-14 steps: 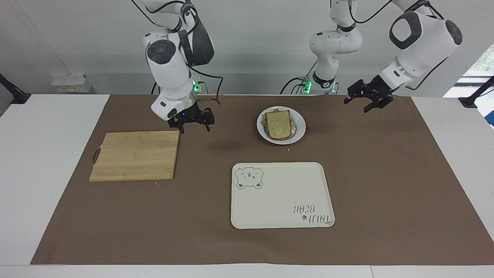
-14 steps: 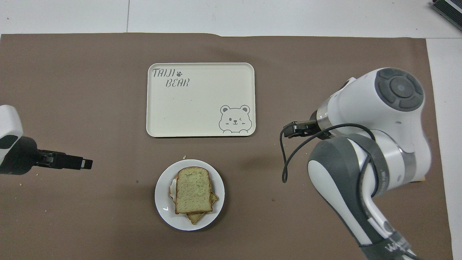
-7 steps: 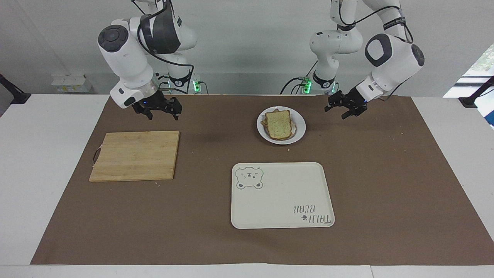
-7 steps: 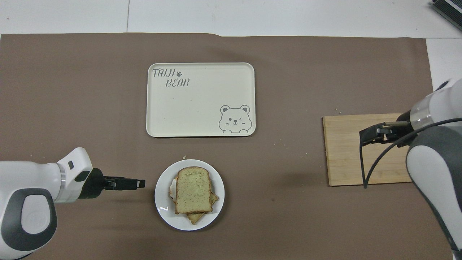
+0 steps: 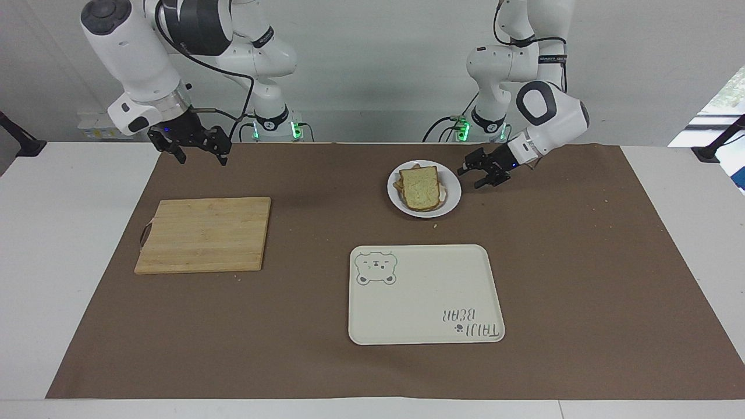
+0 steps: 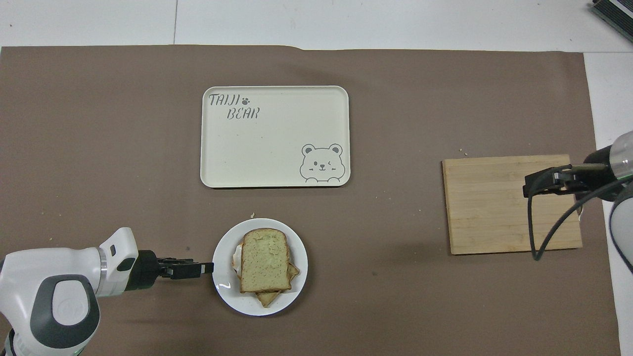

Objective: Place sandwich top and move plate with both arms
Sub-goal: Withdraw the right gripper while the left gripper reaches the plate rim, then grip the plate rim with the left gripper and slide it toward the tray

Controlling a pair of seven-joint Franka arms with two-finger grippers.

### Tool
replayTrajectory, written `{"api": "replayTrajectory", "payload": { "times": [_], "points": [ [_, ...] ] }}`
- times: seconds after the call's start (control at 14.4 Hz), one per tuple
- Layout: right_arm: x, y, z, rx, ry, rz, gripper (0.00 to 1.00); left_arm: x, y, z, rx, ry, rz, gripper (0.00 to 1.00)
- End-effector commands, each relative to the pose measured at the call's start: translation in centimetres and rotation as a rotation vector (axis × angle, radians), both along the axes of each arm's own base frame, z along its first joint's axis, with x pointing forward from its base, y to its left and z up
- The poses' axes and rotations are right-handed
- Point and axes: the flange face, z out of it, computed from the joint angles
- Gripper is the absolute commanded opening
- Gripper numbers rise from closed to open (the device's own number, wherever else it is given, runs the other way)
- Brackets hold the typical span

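Both arms have swung in the last second. The right arm has pulled up and away toward its own end of the tabletop (image 5: 669,244); its right hand (image 5: 190,148) now hangs well above the bamboo cutting board (image 5: 204,234), fingers apart and holding nothing. The left arm has come the other way, dropping low so that the left hand (image 5: 485,173) sits just beside the rim of the plate (image 5: 453,201), fingers spread; whether a fingertip touches the rim I cannot tell.

The cream bear tray (image 5: 425,294) lies unmoved, farther from the robots than the plate. The sandwich top (image 5: 420,187) already rests on the stack on the plate, so I judge the placing done and the plate move starting, with only one hand in position.

Beneath the top slice only corners of a lower slice and a pale edge show; the filling is hidden. In the overhead view the right hand is partly cut off.
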Motion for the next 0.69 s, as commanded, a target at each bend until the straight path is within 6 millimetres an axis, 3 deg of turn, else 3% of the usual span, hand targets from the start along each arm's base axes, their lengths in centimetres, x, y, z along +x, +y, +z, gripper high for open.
{"api": "replayTrajectory", "payload": {
  "times": [0.0,0.28,0.42,0.56,0.63],
  "points": [
    [0.3,-0.5,0.6,-0.02,-0.009,0.02,1.0,-0.9,0.1,-2.2,-0.015,-0.004,-0.016,0.85],
    [-0.2,-0.7,4.6,-0.024,-0.057,0.015,1.0,-2.0,-1.9,-2.9,-0.082,0.006,0.013,0.81],
    [-0.8,-0.7,7.4,-0.024,-0.092,0.014,1.0,-2.6,-1.7,-3.6,-0.074,0.018,0.016,0.74],
    [-1.2,-0.5,7.9,-0.006,-0.105,0.017,1.0,-2.9,-1.7,-3.8,-0.074,0.025,0.014,0.7],
    [-1.2,-0.4,7.9,-0.007,-0.106,0.019,1.0,-3.0,-1.8,-3.9,-0.074,0.029,0.012,0.61]
  ]
}}
